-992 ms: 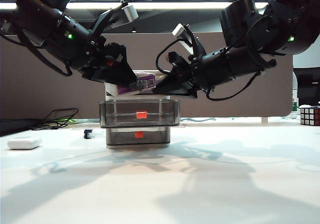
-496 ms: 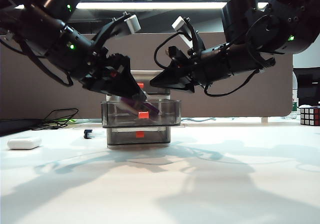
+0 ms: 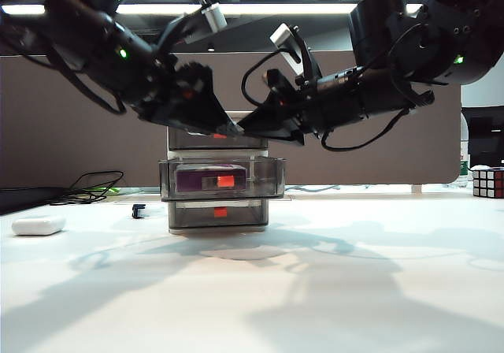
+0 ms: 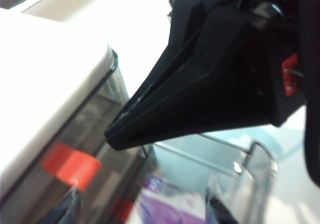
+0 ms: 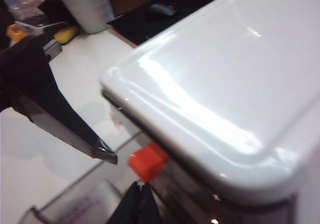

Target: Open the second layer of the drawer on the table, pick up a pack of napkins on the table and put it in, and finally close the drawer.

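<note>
Above the small drawer unit point(image 3: 217, 172) at the middle of the white desk point(image 3: 331, 290), both claws hover close together. The left claw point(image 3: 224, 124) comes in from the left and hangs over the open middle drawer point(image 3: 221, 178); its fingers stand apart and hold nothing, their two dark tips point(image 4: 67, 210) showing on either side of the purple pack in its wrist view. The right claw point(image 3: 253, 121) reaches in from the right, just beside the left one, level with the top of the unit. Its fingers point(image 5: 137, 204) lie pressed together and hold nothing.

The pack of napkins point(image 3: 209, 178) lies flat inside the middle drawer, which is pulled out toward the near side; its purple wrapper shows through the smoky front wall behind the red-orange handle point(image 3: 226, 181). The top and bottom drawers are pushed in, each with its own red-orange handle.

On the desk at far left sits a small white rounded case point(image 3: 38, 226), with black cables point(image 3: 90, 189) behind it and a small dark object point(image 3: 139, 209) nearer the unit. A puzzle cube point(image 3: 488, 182) stands at the far right edge. No writing on the pack can be read.
</note>
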Robot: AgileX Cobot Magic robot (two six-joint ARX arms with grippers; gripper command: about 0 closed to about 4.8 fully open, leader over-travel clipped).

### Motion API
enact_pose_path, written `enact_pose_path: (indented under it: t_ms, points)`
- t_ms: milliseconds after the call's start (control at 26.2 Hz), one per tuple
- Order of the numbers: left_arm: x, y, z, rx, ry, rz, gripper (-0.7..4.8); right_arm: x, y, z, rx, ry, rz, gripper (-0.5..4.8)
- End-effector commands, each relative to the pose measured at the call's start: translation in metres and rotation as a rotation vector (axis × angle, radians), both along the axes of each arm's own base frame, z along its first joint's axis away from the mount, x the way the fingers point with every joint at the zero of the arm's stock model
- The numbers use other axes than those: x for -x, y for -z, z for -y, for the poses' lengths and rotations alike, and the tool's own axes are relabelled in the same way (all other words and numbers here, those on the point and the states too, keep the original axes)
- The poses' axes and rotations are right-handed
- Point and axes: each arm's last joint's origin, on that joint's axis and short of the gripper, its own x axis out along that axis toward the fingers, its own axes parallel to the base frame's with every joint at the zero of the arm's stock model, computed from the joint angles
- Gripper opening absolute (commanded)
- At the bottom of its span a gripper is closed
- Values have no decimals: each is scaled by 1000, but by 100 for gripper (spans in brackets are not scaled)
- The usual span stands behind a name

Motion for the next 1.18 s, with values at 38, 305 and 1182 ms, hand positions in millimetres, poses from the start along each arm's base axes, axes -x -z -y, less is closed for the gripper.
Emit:
enact_pose_path:
  t_ms: [38,305,1182]
  points:
    - [15,-16,-9,-43,-35,-47,247,5,-20,-1,-40,-57,59,-5]
    - [50,-30,-19,7,166,-248,16,-1,-59,-3,-53,-4,153,-5]
    - [5,26,1,-47,-57,-287,-6,-45,-60,-23,103,84,123,-5]
